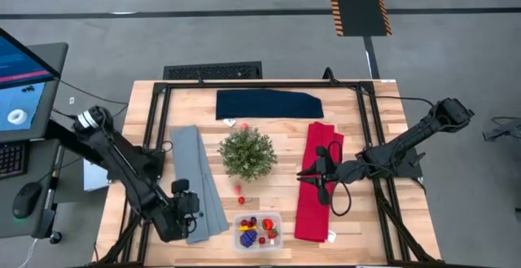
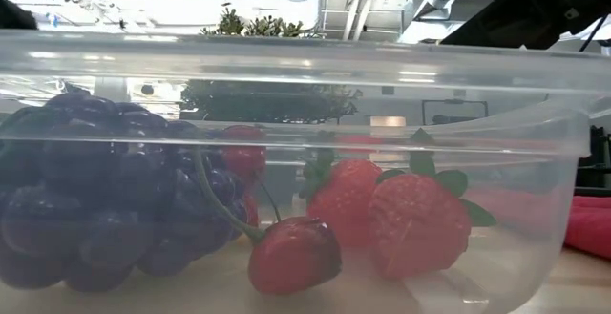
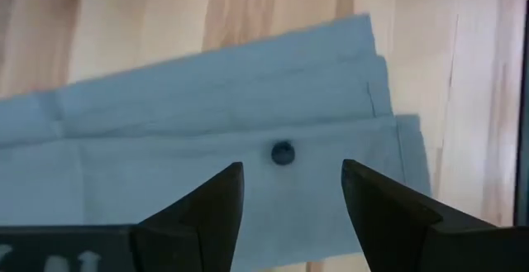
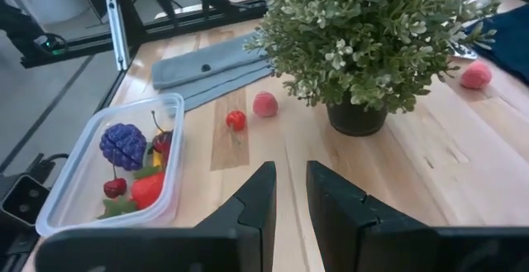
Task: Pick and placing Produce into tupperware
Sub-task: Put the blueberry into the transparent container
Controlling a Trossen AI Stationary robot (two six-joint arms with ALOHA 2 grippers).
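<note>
The clear tupperware [image 1: 281, 219] stands near the table's near edge and holds a purple grape cluster [image 4: 122, 144], strawberries [image 2: 420, 223] and a stemmed red cherry [image 2: 294, 254]. Two small red berries [image 1: 241, 195] lie on the wood between the plant and the tupperware. A pink berry [image 4: 474, 75] lies by the navy cloth. A small dark berry [image 3: 283, 153] rests on the grey cloth. My left gripper [image 3: 293, 177] hovers open just above that berry, one finger on either side, touching nothing. My right gripper [image 4: 289, 185] is over the red cloth, its fingers a narrow gap apart.
A bushy green potted plant [image 1: 247, 152] stands mid-table. A folded grey cloth [image 1: 199, 178] lies to its left, a red cloth [image 1: 317, 186] to its right, and a navy cloth [image 1: 269, 103] toward the far edge. Two small red berries lie between the plant and the tupperware.
</note>
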